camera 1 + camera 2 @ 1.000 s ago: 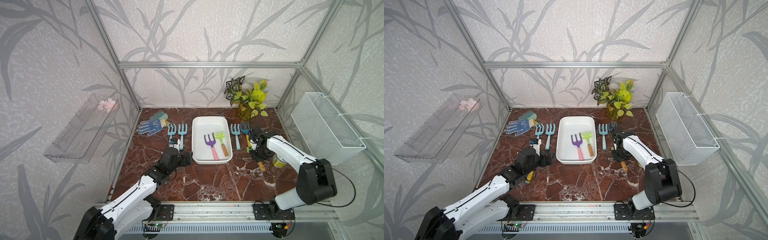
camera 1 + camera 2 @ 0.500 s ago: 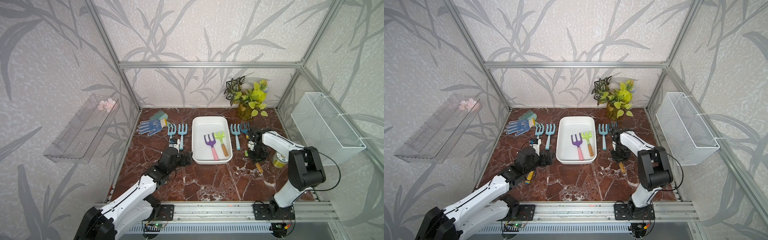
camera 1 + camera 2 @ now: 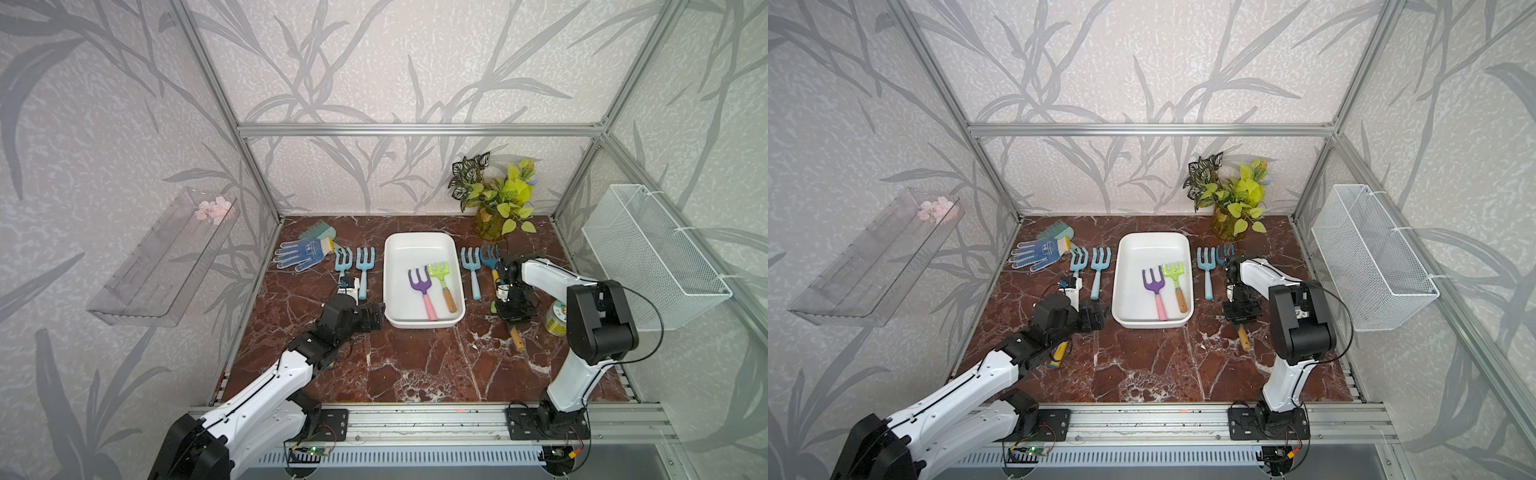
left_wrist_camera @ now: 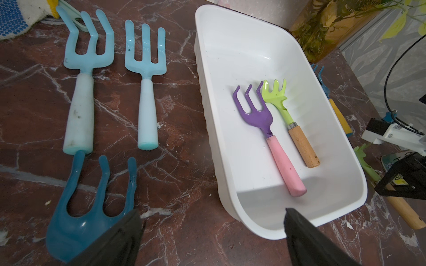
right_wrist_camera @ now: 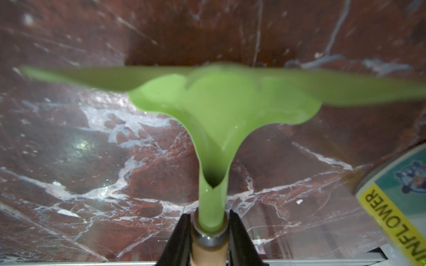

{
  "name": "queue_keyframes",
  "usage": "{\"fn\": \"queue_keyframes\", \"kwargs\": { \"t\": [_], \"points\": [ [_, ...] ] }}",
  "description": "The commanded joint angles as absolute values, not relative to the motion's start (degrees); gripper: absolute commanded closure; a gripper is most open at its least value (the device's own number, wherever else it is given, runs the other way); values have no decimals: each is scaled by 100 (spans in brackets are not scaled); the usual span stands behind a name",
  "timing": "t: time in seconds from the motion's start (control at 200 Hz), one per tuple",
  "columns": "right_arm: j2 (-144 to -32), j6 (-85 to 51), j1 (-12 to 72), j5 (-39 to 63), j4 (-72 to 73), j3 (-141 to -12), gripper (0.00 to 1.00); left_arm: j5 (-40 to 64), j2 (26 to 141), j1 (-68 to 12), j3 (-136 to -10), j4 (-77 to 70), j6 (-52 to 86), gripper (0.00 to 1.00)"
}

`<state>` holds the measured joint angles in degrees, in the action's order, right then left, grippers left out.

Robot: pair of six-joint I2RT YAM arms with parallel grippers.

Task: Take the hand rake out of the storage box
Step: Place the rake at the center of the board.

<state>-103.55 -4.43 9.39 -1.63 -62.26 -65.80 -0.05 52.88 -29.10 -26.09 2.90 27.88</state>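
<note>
Since a second ago the right arm has swung its elbow inward; the right gripper stays clenched on the green hand rake, just right of the storage box at centre frame. Its tines blur in the wrist view; from above mostly the handle end shows. The left gripper hovers spread wide at the box's lower-left corner; two other rakes lie inside.

Glossy white plastic storage box, smooth and shining inside. In it, a lime-green painted rake on a bare wooden handle, dull metal collar, and a purple plastic fork with a matt pink grip. Polished red-brown marble-look table, mirror sheen. Another green rake: wet-looking gloss, shiny metal collar. Knitted cloth glove, rough.
</note>
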Motion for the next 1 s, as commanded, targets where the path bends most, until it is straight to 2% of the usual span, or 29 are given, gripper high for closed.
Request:
{"fn": "queue_keyframes", "kwargs": {
  "t": [0.0,0.28,0.49,0.755,0.915,0.995],
  "points": [
    [-10468,-420,850,-141,-6486,-6652,75,18,5268,-2863,-2584,202,2741,3],
    [-10576,-404,785,-151,-6445,-6659,68,26,5274,-2850,-2588,223,2747,3],
    [-10620,-381,783,-202,-6536,-6773,55,8,5279,-2841,-2593,236,2751,4],
    [-9917,-413,880,-233,-6629,-6967,44,-29,5307,-2834,-2652,307,2769,4],
    [-9141,-485,1132,-107,-6233,-7025,33,-11,5447,-2844,-2826,490,2768,3],
    [-8759,-599,1309,-58,-5715,-6904,22,66,5536,-2845,-2924,549,2721,3]
  ]
}}
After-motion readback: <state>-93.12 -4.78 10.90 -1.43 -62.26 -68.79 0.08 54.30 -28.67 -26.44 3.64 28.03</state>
